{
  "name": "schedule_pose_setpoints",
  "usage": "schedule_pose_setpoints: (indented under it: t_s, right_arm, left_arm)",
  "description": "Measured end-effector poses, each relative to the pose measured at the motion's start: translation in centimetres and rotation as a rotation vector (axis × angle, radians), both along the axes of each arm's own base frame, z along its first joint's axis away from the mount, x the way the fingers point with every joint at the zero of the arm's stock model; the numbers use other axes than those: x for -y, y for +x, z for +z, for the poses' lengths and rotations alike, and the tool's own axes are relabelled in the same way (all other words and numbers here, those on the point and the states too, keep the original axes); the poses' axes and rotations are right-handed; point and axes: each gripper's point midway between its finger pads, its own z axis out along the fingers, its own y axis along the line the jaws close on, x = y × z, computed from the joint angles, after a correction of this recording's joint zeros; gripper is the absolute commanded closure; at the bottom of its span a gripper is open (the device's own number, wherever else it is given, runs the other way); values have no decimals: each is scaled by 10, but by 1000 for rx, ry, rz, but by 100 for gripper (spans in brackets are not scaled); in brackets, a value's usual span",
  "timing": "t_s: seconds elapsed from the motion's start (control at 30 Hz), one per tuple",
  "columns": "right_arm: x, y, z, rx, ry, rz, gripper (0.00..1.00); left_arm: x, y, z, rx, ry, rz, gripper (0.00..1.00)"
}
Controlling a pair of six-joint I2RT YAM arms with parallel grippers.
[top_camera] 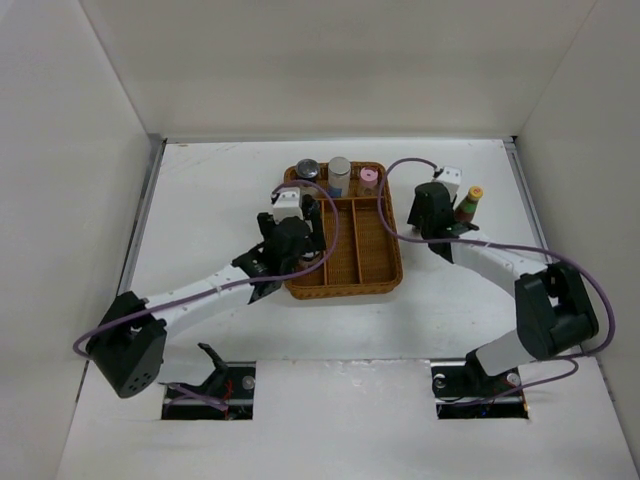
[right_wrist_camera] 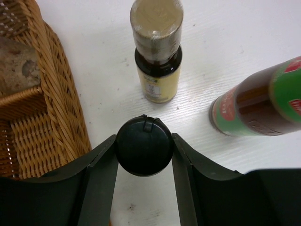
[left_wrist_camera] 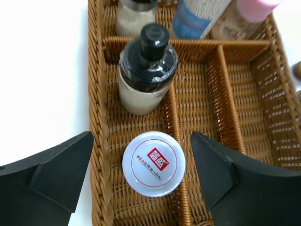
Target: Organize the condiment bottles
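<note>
Bottle with a black cap [right_wrist_camera: 144, 145] stands upright, pinched at the cap by the right hand [right_wrist_camera: 144, 153], just right of the wicker tray [right_wrist_camera: 56, 117]; whether it rests on the tabletop [right_wrist_camera: 225, 47] is unclear. Left hand [left_wrist_camera: 141, 141] hangs spread over a white-lidded jar [left_wrist_camera: 153, 163] inside the tray.

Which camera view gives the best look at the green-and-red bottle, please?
The right wrist view: the green-and-red bottle fills the right side, label colours plain, standing on the table. The top external view shows it small, partly behind the right arm. The left wrist view does not clearly show it.
</note>
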Motion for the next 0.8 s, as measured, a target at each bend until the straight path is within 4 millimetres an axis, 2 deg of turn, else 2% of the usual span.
schedule_pose_setpoints:
  t_s: [0.1,0.2,0.33,0.43,0.5,0.57,0.7,0.8]
  right_arm:
    - [-1,-3,26,63,-15,-4,65]
    - [-20,-12,66,157,0,45,65]
    - [-70,-16,122,275,59,169,64]
    - [-114,-13,145,323,120,277,63]
    - [-141,-7,147,325,142,334,63]
    - [-165,-2,136,299,143,382,63]
    - [-197,7,95,214,115,440,63]
    - [-208,8,63,149,87,463,63]
  left_arm:
    - [-6,-2,11,30,-28,8,15]
    - [-18,-3,29,82,-78,29,15]
    - [-41,-1,50,157,-144,82,15]
    - [-65,1,52,186,-182,145,15]
    - [-80,2,45,189,-198,188,15]
    - [-94,2,32,180,-211,226,15]
    - [-111,-3,-2,133,-224,256,15]
    - [-114,-5,-11,115,-240,260,15]
